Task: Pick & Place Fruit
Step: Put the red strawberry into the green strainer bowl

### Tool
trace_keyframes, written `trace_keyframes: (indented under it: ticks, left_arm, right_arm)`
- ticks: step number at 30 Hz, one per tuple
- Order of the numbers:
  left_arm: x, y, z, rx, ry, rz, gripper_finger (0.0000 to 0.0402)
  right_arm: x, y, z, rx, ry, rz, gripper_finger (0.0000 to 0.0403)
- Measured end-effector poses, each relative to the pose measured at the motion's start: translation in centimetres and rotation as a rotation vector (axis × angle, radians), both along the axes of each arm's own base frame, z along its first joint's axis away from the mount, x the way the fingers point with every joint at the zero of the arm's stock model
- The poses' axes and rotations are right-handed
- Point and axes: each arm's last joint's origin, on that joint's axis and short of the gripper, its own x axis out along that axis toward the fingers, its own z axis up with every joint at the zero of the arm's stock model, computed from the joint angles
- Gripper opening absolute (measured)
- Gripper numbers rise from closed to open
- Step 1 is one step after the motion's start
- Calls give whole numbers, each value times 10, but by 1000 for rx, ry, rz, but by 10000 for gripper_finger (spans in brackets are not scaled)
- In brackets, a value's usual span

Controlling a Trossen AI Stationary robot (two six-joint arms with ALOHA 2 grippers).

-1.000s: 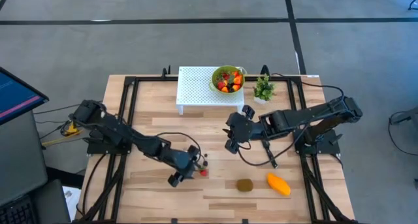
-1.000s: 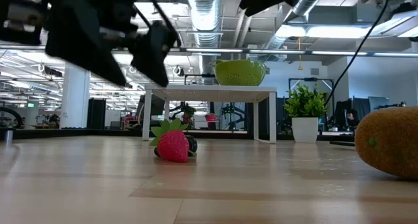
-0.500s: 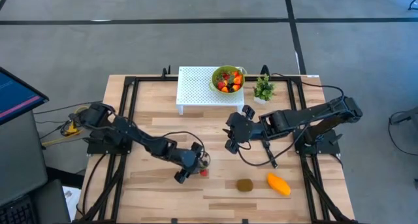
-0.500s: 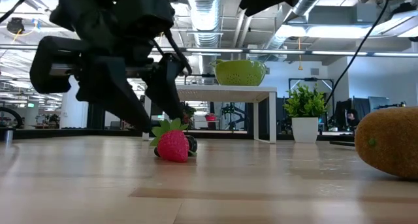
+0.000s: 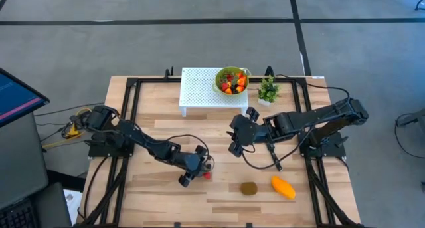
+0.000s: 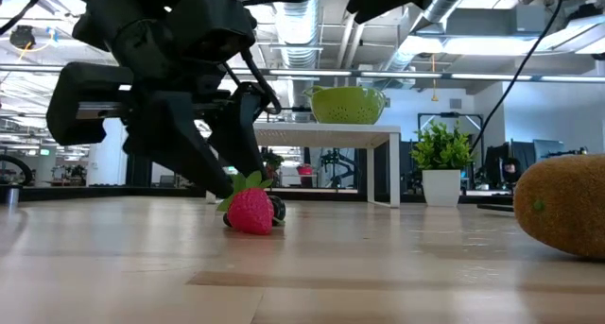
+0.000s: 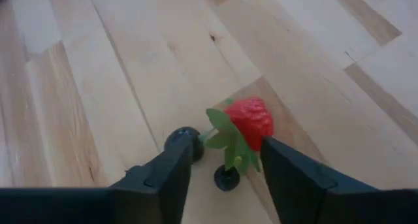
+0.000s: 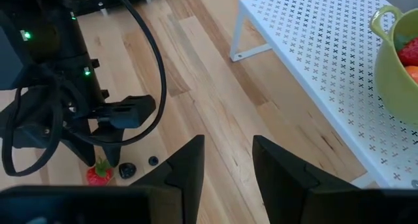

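A red strawberry (image 7: 251, 119) with green leaves lies on the wooden table, with two small dark berries (image 7: 185, 138) beside it. My left gripper (image 7: 228, 145) is low over the table, slanting down. It is open, one finger on either side of the strawberry's leafy end. A brown kiwi (image 5: 249, 188) and an orange mango (image 5: 283, 187) lie near the table's front edge. My right gripper (image 5: 234, 148) hangs open high above the table's middle, with nothing between its fingers. My left gripper has its fingers (image 7: 281, 165) on either side of the strawberry's leafy end (image 7: 228, 136), slanting down from the table's left. The strawberry lies on the table. Whether the fingers touch it or the dark berry by the other finger, I cannot tell.
At the far edge a green bowl (image 5: 231, 80) of fruit stands on a white perforated stand (image 5: 199, 88). A small potted plant (image 5: 268, 90) is to the stand's right. A slim black thing (image 5: 274, 160) lies under the right arm. Bare wood lies between the strawberry and the stand.
My left gripper has come down from above the table and a little toward its right edge, so its fingers now reach the table around the strawberry. The strawberry and the dark berries have stayed where they were.
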Motion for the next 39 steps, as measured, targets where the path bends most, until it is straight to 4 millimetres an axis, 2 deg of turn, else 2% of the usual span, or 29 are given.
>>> trace_keyframes:
  ticks: [15, 24, 28, 35, 39]
  left_arm:
    - [0, -1, 0, -33, 7, 5, 8]
    - [0, -1, 1, -48, -1, 17, 3]
    - [0, -2, 8, -59, -23, 15, 3]
    - [-7, 3, 48, -48, -164, 50, 3]
    - [-12, 8, 74, 101, -300, 10, 4]
  right_arm:
    - [0, 0, 0, 0, 0, 0, 123]
    - [0, 0, 0, 0, 0, 0, 123]
    - [0, 0, 0, 0, 0, 0, 123]
    - [1, 0, 1, 17, -18, -12, 123]
    - [6, 2, 3, 23, -64, 8, 123]
